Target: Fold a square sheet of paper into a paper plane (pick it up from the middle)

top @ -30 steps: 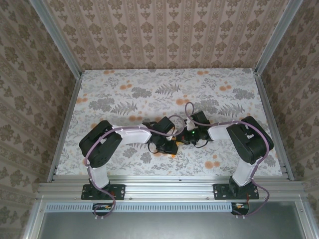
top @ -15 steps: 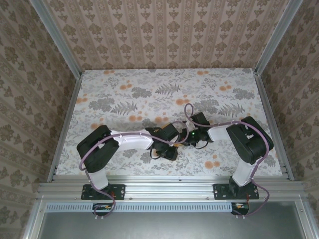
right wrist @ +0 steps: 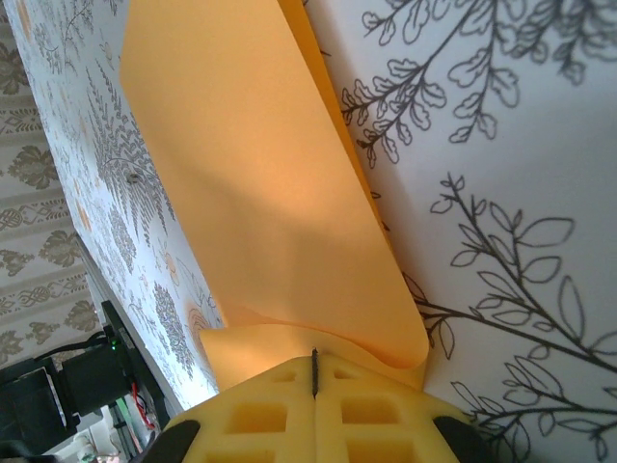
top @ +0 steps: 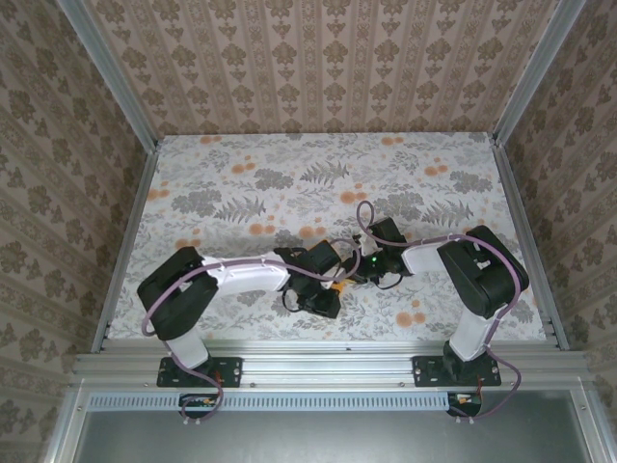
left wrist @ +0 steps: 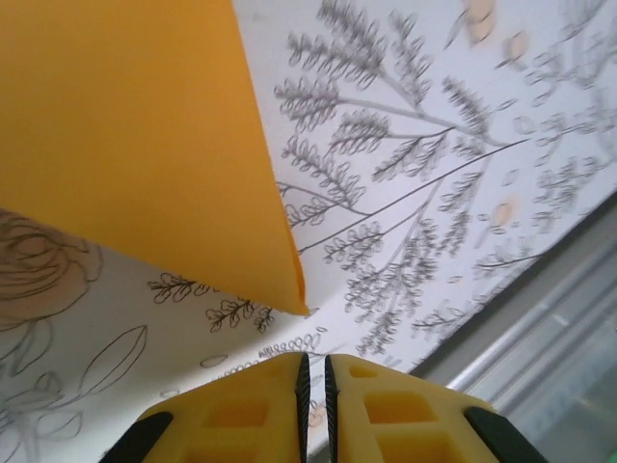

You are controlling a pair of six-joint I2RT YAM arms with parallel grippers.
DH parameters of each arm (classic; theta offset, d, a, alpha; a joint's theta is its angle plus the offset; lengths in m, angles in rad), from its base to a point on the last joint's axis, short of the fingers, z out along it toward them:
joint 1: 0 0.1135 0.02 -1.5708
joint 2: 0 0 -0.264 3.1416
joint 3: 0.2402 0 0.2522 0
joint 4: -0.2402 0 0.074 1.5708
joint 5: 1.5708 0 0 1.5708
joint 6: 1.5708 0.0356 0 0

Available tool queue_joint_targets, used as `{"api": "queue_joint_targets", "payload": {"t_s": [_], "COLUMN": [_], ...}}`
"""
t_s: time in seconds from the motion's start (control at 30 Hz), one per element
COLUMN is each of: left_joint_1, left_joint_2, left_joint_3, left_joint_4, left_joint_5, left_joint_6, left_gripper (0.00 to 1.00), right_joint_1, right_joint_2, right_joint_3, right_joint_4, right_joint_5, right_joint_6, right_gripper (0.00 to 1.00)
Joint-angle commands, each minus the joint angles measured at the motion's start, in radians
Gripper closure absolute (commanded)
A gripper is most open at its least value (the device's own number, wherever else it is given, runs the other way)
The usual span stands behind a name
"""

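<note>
The right claw (right wrist: 315, 359) is closed on the near edge of the folded orange paper sheet (right wrist: 260, 193). The sheet is curled up from the floral table (right wrist: 482, 145) at the grip. The left claw (left wrist: 314, 362) is almost closed, with a thin slit left between its pads and nothing seen in it. A pointed corner of the sheet is seen just beyond its tips. Both claws are placed close together near the table's front middle.
</note>
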Motion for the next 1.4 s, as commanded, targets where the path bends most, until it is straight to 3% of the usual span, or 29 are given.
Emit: {"api": "queue_joint_targets", "payload": {"t_s": [0.0, 0.4, 0.87, 1.37], "left_joint_1": [0.057, 0.177, 0.180, 0.180], "left_joint_2": [-0.064, -0.004, 0.114, 0.169], "left_joint_3": [0.055, 0.078, 0.022, 0.011], "left_joint_4": [-0.007, 0.120, 0.192, 0.083], "left_joint_5": [0.043, -0.021, 0.033, -0.110], "left_joint_6": [0.019, 0.014, 0.027, 0.112], "left_gripper": [0.83, 0.83, 0.84, 0.84], "right_joint_1": [-0.003, -0.004, -0.003, -0.016], "right_joint_2": [0.017, -0.023, -0.019, -0.024], "right_joint_3": [-0.023, -0.018, -0.033, -0.021], "right_joint_4": [-0.052, -0.050, 0.038, 0.059], "right_joint_5": [0.058, 0.055, 0.046, 0.057], "right_joint_6": [0.003, 0.025, 0.093, 0.111], "right_gripper": [0.99, 0.99, 0.99, 0.97]}}
